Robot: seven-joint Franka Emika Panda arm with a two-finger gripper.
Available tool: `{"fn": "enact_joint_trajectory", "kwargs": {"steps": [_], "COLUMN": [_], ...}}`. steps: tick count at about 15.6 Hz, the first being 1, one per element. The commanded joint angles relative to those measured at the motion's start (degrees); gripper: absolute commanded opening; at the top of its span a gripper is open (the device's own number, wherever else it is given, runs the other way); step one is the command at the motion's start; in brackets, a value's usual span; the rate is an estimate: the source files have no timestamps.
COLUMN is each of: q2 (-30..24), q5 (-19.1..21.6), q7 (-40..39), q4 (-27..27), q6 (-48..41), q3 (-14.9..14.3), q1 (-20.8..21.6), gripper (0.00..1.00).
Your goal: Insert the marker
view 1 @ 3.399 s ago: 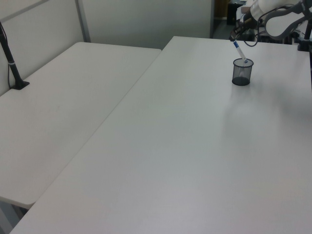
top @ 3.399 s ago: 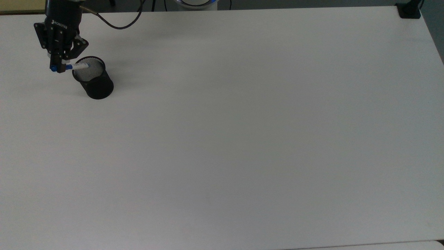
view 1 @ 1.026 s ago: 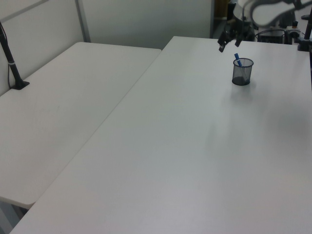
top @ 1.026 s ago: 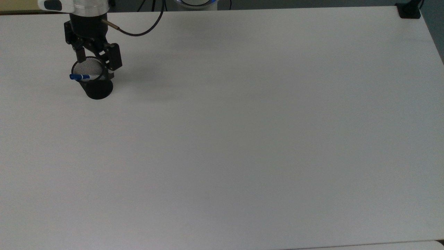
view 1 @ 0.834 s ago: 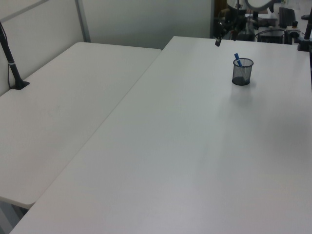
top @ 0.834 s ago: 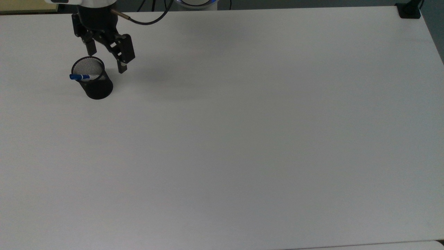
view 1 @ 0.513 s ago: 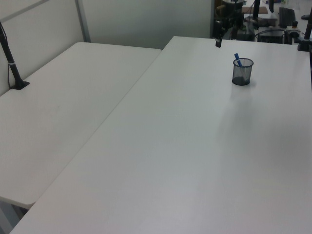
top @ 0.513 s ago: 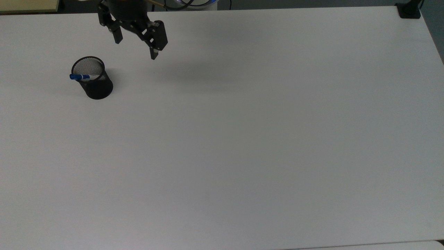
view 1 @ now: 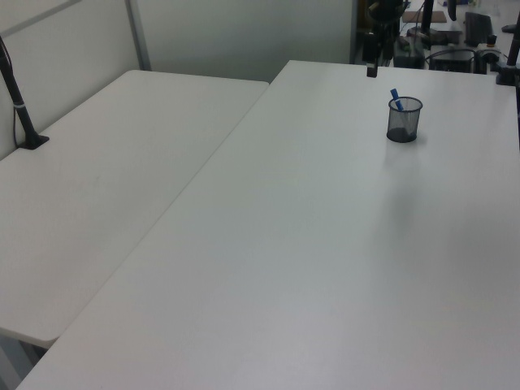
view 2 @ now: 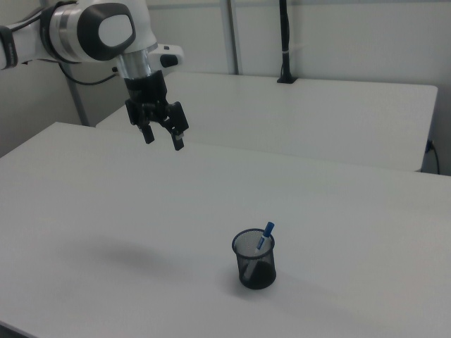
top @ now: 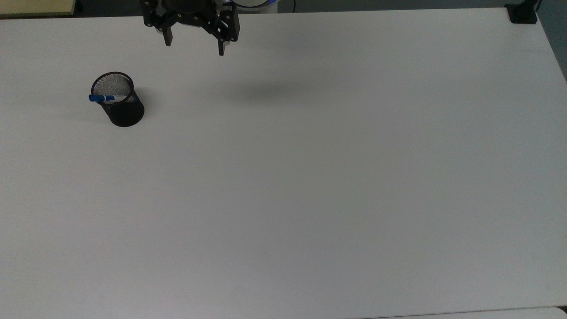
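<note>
Currently the marker stands inside the black mesh cup, well apart from the empty gripper.

Marker position: leaning against the cup rim, blue cap protruding above it, on the white table. Gripper position: raised above the table near its far edge in the top view, toward the top view's right of the cup; in the right view it hangs high and to the right view's left of the cup. Finger state: spread wide, holding nothing.
</note>
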Motion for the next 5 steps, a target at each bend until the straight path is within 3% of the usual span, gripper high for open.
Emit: {"fn": "enact_joint_trajectory", "kwargs": {"steps": [1,5], "q2": [1.0,0.5], "q5": [1.0,1.8], "q7": [-1.5,-1.8], "q4": [2.0,2.0], "q6": [-1.6,-1.5], "q3": [-3.4,-4.9], "q1": [2.4,2.2], "gripper": [1.00,1.00]}}
